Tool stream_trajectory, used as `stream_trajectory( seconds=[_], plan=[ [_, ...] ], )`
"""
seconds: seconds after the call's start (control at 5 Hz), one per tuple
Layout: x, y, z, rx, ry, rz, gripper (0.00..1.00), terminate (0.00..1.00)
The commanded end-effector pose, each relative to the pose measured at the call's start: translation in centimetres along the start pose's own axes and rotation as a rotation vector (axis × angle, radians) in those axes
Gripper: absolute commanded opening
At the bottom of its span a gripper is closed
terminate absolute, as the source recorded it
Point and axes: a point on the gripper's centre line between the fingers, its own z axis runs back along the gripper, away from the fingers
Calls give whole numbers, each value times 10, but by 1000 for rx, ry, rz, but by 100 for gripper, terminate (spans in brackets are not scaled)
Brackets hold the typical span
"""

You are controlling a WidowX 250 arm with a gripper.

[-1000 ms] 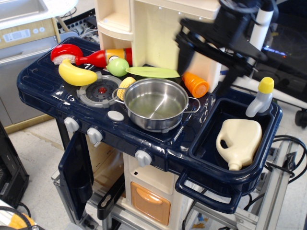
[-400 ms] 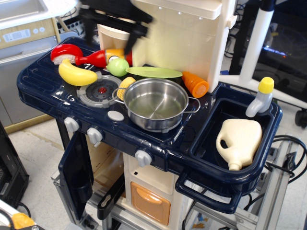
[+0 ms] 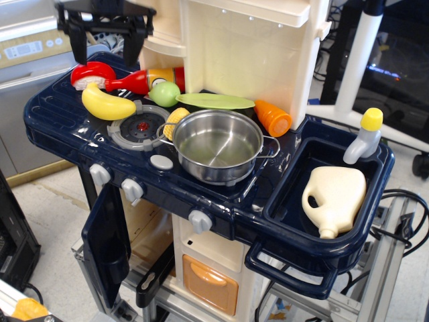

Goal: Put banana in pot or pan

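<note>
Lying at the left of the frame on the dark blue toy stove top, the banana [image 3: 107,104] is seen just beside the grey burner [image 3: 139,127] and well apart from the pot [image 3: 218,145] at centre. At the upper left the gripper [image 3: 102,32] hangs above it, fingers [image 3: 133,35] spread wide and empty. The banana is judged light, rigid and slick; a grasp across its plump middle is favoured, since the curved ends may slip.

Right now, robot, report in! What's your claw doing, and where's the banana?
Black gripper open, empty, high above the stove's back-left corner. Plump yellow toy banana on the stovetop, untouched. Shiny steel pot empty. Small yellow corn cob lies between them.
</note>
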Motion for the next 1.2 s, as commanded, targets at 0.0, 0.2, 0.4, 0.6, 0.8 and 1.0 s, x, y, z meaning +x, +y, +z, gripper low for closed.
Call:
stream_trajectory(
  seconds=[0.0,0.2,0.4,0.6,0.8,1.0],
  plan=[
    [7,22,-13,-37,-7,152,100,0],
    [8,27,-25,-39,-19,179,100,0],
    [17,26,-40,-90,-11,192,100,0],
    [10,21,-48,-91,2,216,100,0],
    [6,20,-50,-77,68,228,100,0],
    [-2,23,-37,-62,100,251,0,0]
  ],
)
